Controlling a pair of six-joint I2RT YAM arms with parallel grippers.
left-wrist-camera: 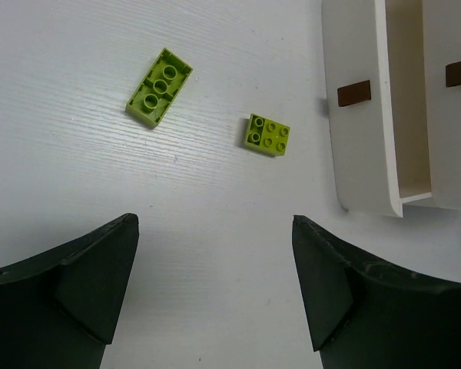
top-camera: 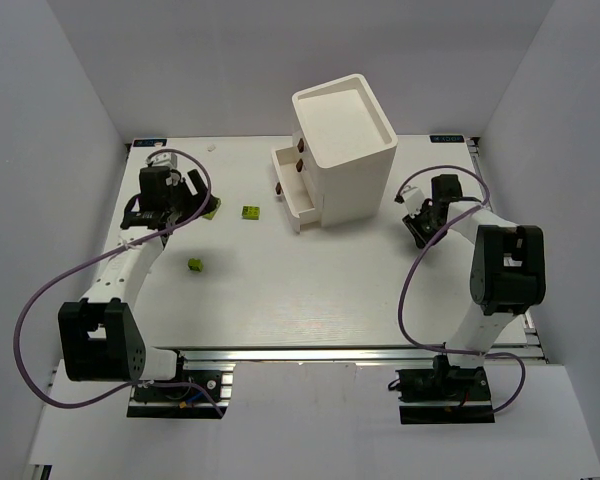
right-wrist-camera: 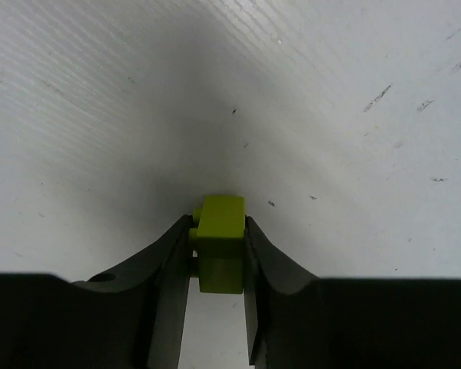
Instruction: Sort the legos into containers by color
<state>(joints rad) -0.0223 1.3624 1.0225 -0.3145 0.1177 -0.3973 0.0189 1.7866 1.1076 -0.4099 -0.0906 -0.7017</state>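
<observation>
Bricks, colour sort: entry for this moment.

Right arm: right fingers (right-wrist-camera: 163,277) are closed onto a yellow-green piece, the held brick (right-wrist-camera: 219,231), with one pad on each side face. It sits at lower centre of the wrist view, its far end standing out past the fingertips. Beyond it is pale worktop (right-wrist-camera: 330,92) with a few dark specks. Whether the held brick touches the worktop: cannot tell. In the top view this arm's tip is right of centre, just right of the cabinet (top-camera: 345,150). The held brick is too small to make out there.

Left arm: left fingers (left-wrist-camera: 92,284) are spread wide, with only worktop between them. They fill the lower corners of the wrist view.
- Long brick (left-wrist-camera: 159,88): yellow-green, upper left of that view, lying at a slant, three rings in a row on its upper face.
- Square brick (left-wrist-camera: 266,134): yellow-green, studs up, near centre, well apart from the long brick and near the drawers.
- Third brick (top-camera: 195,264): yellow-green, alone at left of centre in the top view, beside the left forearm.

Drawers (left-wrist-camera: 361,115): white, with brown knobs (left-wrist-camera: 353,93), at the right edge of the left wrist view. Only the lowest is pulled out. In the top view it steps out from the cabinet's left face at upper centre.
</observation>
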